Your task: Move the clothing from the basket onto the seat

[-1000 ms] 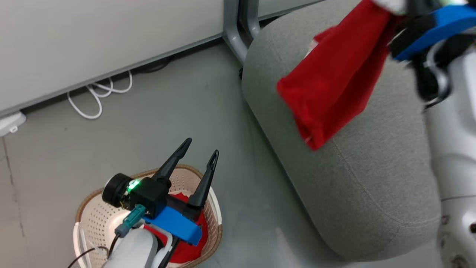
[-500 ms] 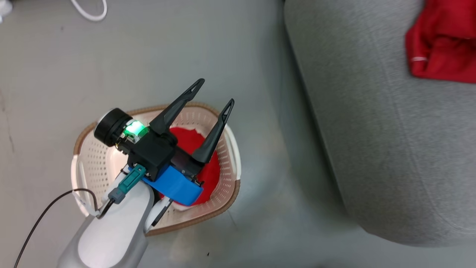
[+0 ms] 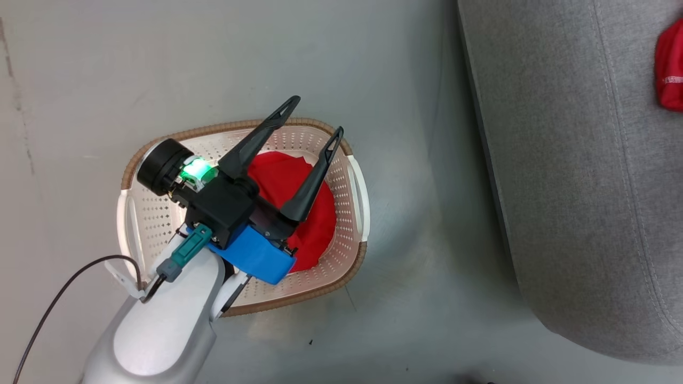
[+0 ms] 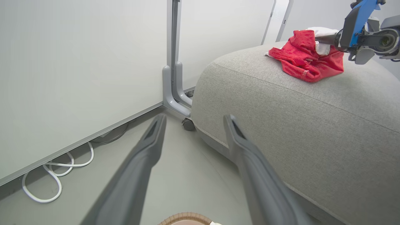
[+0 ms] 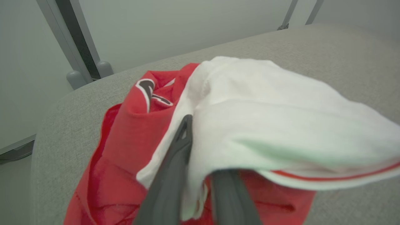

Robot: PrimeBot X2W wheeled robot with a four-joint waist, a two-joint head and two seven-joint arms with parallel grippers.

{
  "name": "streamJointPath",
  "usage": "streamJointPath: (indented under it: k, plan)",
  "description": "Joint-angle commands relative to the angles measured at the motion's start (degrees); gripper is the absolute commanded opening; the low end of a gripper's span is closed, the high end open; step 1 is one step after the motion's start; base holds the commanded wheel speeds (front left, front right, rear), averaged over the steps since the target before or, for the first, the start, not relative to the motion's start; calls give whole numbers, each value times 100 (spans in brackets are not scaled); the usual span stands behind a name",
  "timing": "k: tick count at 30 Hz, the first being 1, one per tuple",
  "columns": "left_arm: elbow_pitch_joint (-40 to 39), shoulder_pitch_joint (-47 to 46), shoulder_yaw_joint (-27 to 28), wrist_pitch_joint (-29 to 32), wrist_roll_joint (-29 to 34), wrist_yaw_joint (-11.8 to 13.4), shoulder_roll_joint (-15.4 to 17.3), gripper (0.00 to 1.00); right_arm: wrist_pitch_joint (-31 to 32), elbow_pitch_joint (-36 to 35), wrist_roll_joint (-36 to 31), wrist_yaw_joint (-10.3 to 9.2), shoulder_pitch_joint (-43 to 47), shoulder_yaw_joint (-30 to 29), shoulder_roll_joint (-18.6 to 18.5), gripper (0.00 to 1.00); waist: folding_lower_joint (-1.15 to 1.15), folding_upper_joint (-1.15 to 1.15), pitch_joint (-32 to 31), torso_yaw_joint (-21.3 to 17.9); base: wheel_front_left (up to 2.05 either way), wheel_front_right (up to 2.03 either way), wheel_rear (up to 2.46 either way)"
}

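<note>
- Fingers of the left gripper [image 3: 318,114] stand spread wide and empty above the basket [image 3: 235,126]. The red garment [image 3: 283,176] lies bunched on its bottom.
- Over on the seat [image 3: 560,160], the fingers of the right gripper [image 5: 197,140] are drawn narrow. They pinch a white panel of the red-and-white garment [image 4: 304,61], which rests crumpled on the grey cushion.
- Both pieces look light, limp and not slippery to me, so I'd expect them to sag and trail from any pinch.
- I'd take the red garment at a raised fold near its middle, so less cloth drags over the rim.
</note>
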Motion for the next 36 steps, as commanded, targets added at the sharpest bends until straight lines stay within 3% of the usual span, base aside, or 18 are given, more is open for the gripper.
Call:
streamJointPath:
  k: [1, 2, 13, 17, 25, 36]
  plan:
    - [27, -28, 28, -17, -18, -23, -16, 100, -67, 79, -42, -6, -50, 34, -28, 51, -1, 0, -58, 4, 0, 0, 0]
    - [43, 2, 38, -17, -37, -24, -46, 100, -101, 149, -61, -6, -40, 53, -46, 100, -1, 0, -106, 13, 0, 0, 0]
    - [327, 697, 379, -17, -275, -24, -435, 100, -304, 298, -174, -6, 666, 883, -160, 100, -1, 0, -1349, 179, 0, 0, 0]
    - [493, 1145, 655, -17, -290, -1, -548, 100, -230, 56, -118, -6, 1122, 1121, 11, 100, -1, 0, -1935, 235, 0, 0, 0]
    - [611, 2008, 1243, -17, -278, 46, -709, 100, 44, -1140, -82, -6, 2329, 1435, 529, 100, -1, 0, -2875, 424, 0, 0, 0]
    - [582, 2760, 1895, -17, -131, 109, -850, 100, 303, -3324, -419, -6, 4071, 1535, 1461, 100, -1, 0, -3386, 707, 0, 0, 0]
